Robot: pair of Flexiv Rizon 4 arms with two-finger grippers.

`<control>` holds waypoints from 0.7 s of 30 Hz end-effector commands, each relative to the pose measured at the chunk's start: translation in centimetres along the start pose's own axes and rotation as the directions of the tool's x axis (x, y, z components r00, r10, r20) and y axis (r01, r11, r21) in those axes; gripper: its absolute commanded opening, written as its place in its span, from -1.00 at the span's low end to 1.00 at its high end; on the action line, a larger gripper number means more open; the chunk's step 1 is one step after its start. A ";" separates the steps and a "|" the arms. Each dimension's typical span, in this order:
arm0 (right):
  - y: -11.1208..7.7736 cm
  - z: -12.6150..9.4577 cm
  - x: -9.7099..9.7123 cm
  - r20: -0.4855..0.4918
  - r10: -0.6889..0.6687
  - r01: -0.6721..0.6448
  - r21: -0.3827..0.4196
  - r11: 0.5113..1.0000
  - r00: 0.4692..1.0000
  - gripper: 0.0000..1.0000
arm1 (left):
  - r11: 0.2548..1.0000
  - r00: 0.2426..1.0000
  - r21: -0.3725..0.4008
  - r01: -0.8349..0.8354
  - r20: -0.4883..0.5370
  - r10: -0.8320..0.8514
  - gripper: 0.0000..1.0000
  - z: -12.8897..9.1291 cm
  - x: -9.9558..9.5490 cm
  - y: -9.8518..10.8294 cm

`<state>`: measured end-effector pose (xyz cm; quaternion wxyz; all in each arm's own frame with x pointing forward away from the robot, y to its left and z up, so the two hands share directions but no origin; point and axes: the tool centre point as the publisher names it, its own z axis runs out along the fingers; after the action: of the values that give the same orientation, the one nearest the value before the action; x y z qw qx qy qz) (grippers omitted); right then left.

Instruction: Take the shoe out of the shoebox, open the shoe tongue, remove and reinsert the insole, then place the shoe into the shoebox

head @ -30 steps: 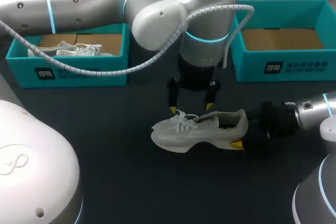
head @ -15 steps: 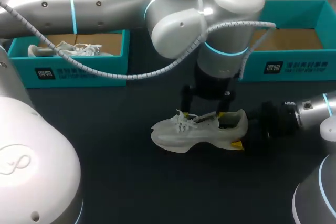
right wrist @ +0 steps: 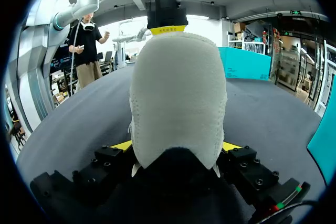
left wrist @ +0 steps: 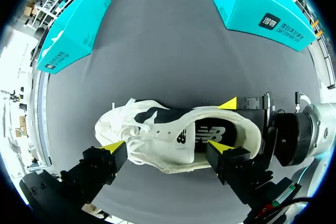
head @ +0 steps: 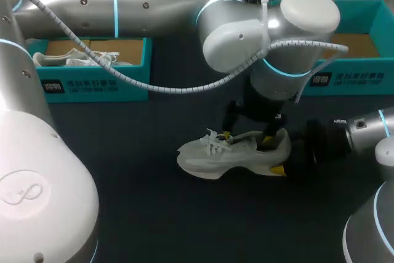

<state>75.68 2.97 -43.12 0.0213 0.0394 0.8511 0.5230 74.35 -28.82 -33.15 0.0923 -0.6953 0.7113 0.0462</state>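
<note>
Dark tabletop [head: 135, 177] carries your white mesh sneaker [head: 209, 155] upright, in front of both boxes. Your right claw [right wrist: 177, 146] is clenched on its heel, which shows best from the right wrist. Your left claw [left wrist: 167, 147] hangs released over the laces and collar, and only its wrist view shows the dark insole [left wrist: 210, 132]. The left teal cardboard shoebox [head: 92, 81] holds another white shoe [head: 68, 60]; the right teal shoebox [head: 351, 78] shows bare brown cardboard.

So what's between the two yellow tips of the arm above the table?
The white shoe: the left wrist view shows its laces and opening between the left end effector's spread fingers.
</note>
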 end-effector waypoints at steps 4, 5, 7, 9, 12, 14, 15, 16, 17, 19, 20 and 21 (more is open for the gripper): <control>-0.1 0.2 0.1 0.002 0.000 0.000 0.002 1.000 1.000 -1.00 | 1.000 0.998 -0.011 0.006 0.060 -0.005 1.00 1.3 1.0 0.0; -0.1 0.2 0.1 0.002 0.000 0.000 0.002 1.000 1.000 -1.00 | 1.000 0.998 -0.014 0.006 0.063 -0.005 1.00 1.5 1.2 0.2; -0.1 0.2 0.1 0.002 0.000 0.000 0.002 1.000 1.000 -1.00 | 1.000 0.997 -0.014 0.008 0.079 -0.007 1.00 1.8 1.4 0.4; -0.1 0.2 0.1 0.002 0.000 0.000 0.002 1.000 1.000 -1.00 | 1.000 0.995 -0.016 0.012 0.101 -0.010 1.00 2.1 1.5 0.6; -0.1 0.2 0.1 0.002 0.000 0.000 0.002 1.000 1.000 -1.00 | 1.000 0.992 -0.017 0.018 0.129 -0.016 1.00 2.7 1.6 0.9; -0.1 0.2 0.1 0.002 0.000 0.000 0.002 1.000 1.000 -1.00 | 0.999 0.990 -0.032 0.026 0.142 -0.021 1.00 3.2 1.4 1.0; -0.1 0.2 0.1 0.002 0.000 0.000 0.002 1.000 1.000 -1.00 | 0.999 0.989 -0.040 0.030 0.147 -0.024 1.00 3.4 1.2 0.9; -0.1 0.2 0.1 0.002 0.000 0.000 0.002 1.000 1.000 -1.00 | 0.998 0.988 -0.044 0.032 0.150 -0.025 1.00 3.5 1.0 0.9; -0.1 0.2 0.1 0.002 0.000 0.000 0.002 1.000 1.000 -1.00 | 0.998 0.988 -0.053 0.021 0.152 -0.013 1.00 3.6 0.9 0.9; -0.1 0.2 0.1 0.002 0.000 0.000 0.002 1.000 1.000 -1.00 | 0.997 0.987 -0.059 0.041 0.159 -0.031 -0.46 3.7 0.5 0.9; -0.1 0.2 0.1 0.002 0.000 0.000 0.002 1.000 1.000 -1.00 | 0.998 0.988 -0.063 0.029 0.156 -0.019 -1.00 3.7 0.2 0.9; -0.1 0.2 0.1 0.002 0.000 0.000 0.002 1.000 1.000 -1.00 | 0.998 0.988 -0.058 0.024 0.156 -0.015 -1.00 3.6 0.0 1.0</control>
<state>75.68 2.98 -43.12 0.0213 0.0394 0.8511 0.5230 73.92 -28.27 -36.80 0.1248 -0.6973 0.6947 0.1249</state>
